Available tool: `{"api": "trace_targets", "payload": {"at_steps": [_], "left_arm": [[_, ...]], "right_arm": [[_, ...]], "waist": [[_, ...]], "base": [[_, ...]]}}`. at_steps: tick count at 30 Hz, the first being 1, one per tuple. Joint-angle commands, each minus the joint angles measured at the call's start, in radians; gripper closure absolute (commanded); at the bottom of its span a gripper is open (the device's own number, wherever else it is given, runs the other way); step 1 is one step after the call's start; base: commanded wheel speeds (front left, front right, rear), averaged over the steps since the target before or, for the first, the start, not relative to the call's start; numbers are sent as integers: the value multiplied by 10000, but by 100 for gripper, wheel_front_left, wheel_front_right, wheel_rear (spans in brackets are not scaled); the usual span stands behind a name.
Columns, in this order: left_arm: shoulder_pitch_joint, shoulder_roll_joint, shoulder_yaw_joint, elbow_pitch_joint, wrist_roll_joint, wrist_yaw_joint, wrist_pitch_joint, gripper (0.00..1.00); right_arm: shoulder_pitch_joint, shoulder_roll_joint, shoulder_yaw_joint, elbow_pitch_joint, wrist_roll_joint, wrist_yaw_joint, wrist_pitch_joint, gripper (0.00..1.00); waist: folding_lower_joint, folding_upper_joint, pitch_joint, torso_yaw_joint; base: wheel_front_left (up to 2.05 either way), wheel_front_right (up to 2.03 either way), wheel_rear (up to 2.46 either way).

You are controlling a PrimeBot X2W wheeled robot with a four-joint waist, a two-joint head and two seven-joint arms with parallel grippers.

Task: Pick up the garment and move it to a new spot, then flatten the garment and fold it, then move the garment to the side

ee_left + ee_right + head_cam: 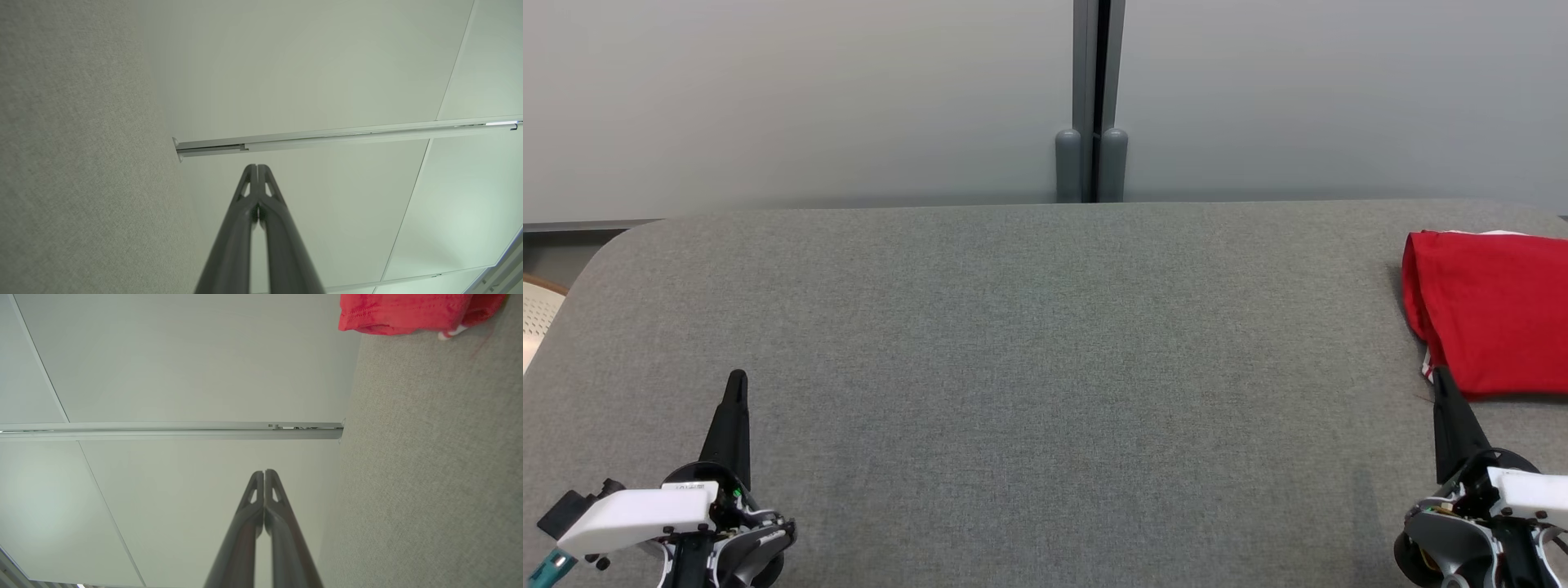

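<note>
Counting one red garment (1490, 314), folded, lying at the right edge of the grey table (1045, 367). I am holding my two grippers low: left gripper (737, 382) and right gripper (1441, 377), both pinched closed, grasping nothing. The right one is pointing near the garment.

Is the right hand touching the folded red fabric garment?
Apart. The right wrist view shows a clear gap between the right hand and the folded red fabric garment.

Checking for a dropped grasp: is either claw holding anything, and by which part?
Nothing is held: left claw and right claw are shut, empty; the folded red cloth garment lies apart on the grey fabric table.
</note>
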Motion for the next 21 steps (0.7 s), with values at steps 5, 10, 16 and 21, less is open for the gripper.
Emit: {"api": "trace_targets", "payload": {"at_steps": [5,10,16,21], "left_arm": [[-147,13,52,17,46,-39,31,100],[-148,7,65,17,45,-39,44,100],[-149,-1,79,18,55,-39,61,100],[-151,-11,91,18,74,-39,59,100]], "right_arm": [[-95,-2,-42,9,-68,0,55,100],[-97,6,-55,10,-77,0,71,100],[-99,12,-69,11,-93,0,80,100],[-101,20,-82,13,-85,0,94,100]], "waist": [[0,0,0,0],[0,0,0,0],[0,0,0,0],[0,0,0,0]], "base": [[0,0,0],[0,0,0],[0,0,0],[0,0,0]]}}
